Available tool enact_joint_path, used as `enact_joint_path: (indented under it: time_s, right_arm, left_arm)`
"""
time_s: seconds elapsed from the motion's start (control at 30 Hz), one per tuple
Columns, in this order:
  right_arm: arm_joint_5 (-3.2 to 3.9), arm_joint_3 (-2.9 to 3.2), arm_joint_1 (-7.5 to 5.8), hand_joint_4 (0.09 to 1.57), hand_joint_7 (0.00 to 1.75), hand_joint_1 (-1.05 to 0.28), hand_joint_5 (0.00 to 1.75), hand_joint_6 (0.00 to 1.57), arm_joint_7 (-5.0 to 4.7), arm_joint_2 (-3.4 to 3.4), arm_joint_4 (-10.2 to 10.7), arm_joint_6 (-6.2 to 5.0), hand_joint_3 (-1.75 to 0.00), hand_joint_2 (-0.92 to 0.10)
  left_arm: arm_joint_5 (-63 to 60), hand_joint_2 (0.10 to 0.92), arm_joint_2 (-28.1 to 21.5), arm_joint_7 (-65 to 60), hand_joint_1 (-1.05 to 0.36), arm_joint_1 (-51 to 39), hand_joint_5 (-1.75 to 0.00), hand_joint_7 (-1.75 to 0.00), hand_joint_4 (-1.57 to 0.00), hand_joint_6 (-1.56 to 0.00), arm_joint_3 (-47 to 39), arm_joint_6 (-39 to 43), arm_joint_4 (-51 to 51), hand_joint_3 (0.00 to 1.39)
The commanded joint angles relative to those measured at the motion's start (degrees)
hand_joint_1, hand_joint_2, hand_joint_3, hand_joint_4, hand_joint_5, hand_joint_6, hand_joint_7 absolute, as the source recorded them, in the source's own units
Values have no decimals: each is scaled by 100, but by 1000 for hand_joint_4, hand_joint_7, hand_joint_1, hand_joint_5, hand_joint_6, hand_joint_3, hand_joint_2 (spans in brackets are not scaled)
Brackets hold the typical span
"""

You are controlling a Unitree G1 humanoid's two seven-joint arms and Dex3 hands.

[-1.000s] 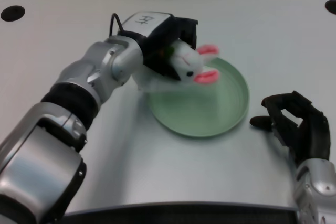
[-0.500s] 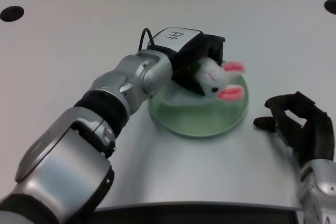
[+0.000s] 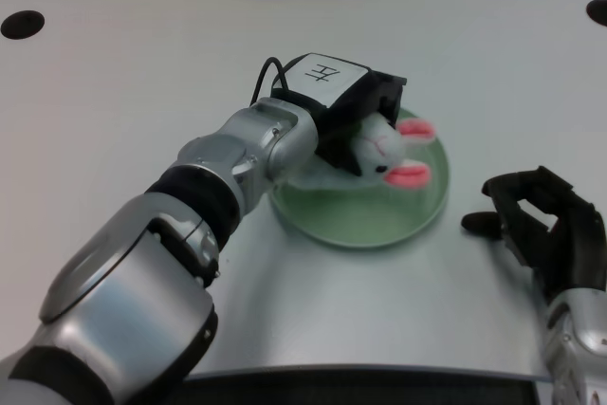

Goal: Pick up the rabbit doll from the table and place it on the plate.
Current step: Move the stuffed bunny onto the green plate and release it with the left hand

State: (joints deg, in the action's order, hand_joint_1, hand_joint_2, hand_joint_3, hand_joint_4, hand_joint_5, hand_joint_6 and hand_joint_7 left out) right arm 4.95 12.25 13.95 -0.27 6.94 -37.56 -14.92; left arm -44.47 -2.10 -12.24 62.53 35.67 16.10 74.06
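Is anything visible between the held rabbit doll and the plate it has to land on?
Nothing visible. The left hand holds the rabbit doll directly over the green plate, whose bare surface shows beneath it.

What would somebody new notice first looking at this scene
The white rabbit doll with pink ears, held by the left robot hand over the green plate at the table's middle. Next, the big silver forearm running in from the lower left.

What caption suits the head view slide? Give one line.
Left hand holds the rabbit doll over the green plate.
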Motion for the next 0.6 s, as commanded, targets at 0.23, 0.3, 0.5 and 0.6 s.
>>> enact_joint_path:
  time_s: [0.23, 0.3, 0.5, 0.6]
  right_arm:
    - [72, 38, -2, 863, 1197, -745, 870, 793, -5, -35, -8, -8, -155, -921]
    - [62, 35, -7, 868, 1196, -739, 872, 792, -3, -37, -16, -53, -155, -921]
    - [46, 27, 7, 869, 1200, -738, 869, 795, -20, -37, -15, -13, -156, -921]
    - [34, 17, -10, 862, 1203, -741, 864, 795, -44, -40, 47, 49, -159, -921]
  left_arm:
    - [-159, 882, -56, -265, -165, 66, -1746, -1597, -807, -601, 187, 87, 115, 56]
    - [-126, 890, -39, -157, -173, 80, -1746, -1674, -808, -581, 178, 86, 124, 56]
    - [-13, 878, -14, 241, -425, 120, -1608, -1524, -714, -494, 112, 87, 127, 26]
    - [43, 914, 2, 523, -661, 145, -1123, -856, -522, -438, 65, 34, 119, 21]
